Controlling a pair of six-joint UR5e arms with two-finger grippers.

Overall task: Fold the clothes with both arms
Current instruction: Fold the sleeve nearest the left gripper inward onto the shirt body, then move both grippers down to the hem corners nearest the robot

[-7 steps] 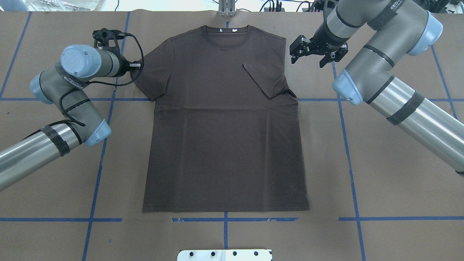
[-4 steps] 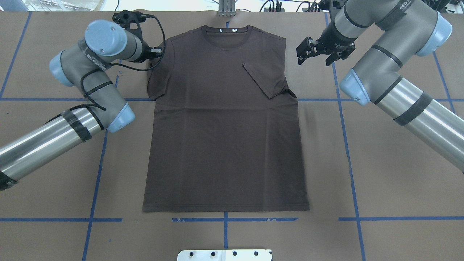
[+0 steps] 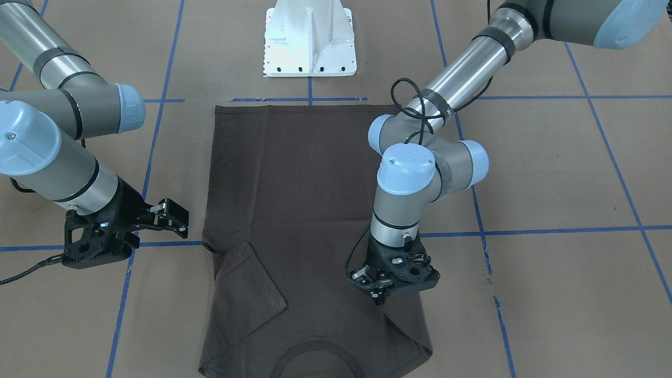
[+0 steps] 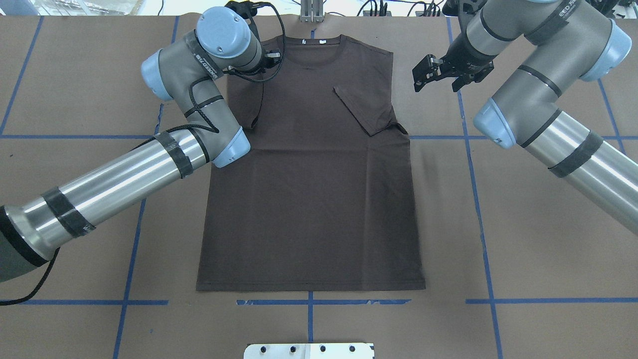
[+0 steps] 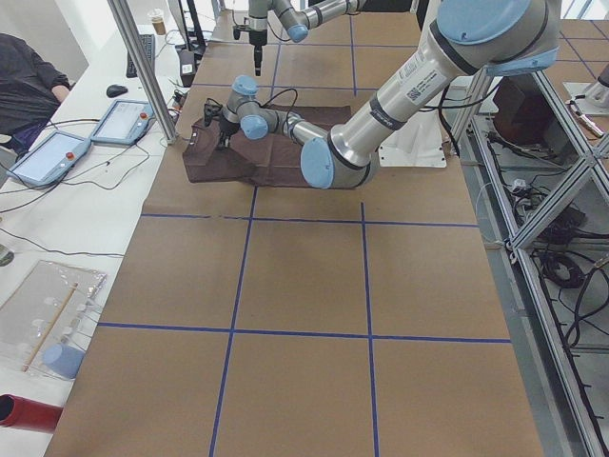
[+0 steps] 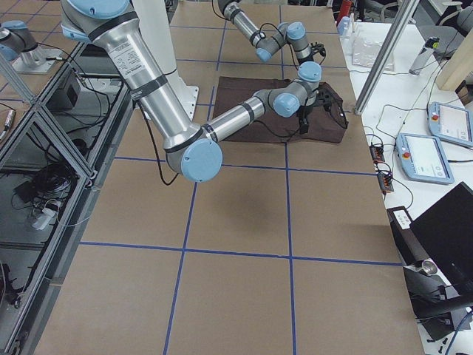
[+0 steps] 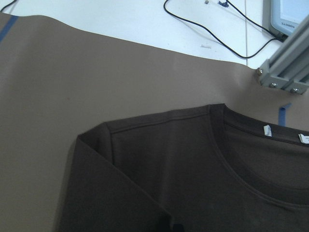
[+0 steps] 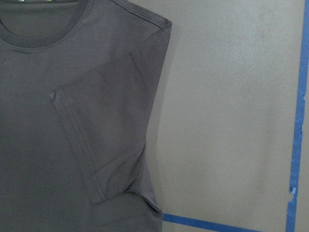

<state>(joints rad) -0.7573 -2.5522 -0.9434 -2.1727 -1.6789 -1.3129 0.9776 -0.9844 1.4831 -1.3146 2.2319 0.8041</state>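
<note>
Our T-shirt point(image 4: 309, 199) lies flat mid-frame in the overhead view. Its right-hand sleeve point(image 4: 366, 112) is already folded in. Our left gripper point(image 3: 379, 296) pinches the left-hand sleeve point(image 3: 407, 331) over the chest. Our right gripper point(image 4: 436, 80), fingers spread, hovers upper right. Body folds remain, we judge.

Brown-papered table point(image 4: 548, 249) w/ blue tape grid point(image 4: 548, 300); T-shirt point(image 4: 309, 199) flat on it.

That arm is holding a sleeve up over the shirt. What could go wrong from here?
The left arm's black fingers pinch a sleeve of the dark brown short-sleeved T-shirt, so it might slip out and land crumpled. Nothing pins the shirt down: the right arm's fingers hang open beside it, so the pull could drag or wrinkle the body.
</note>
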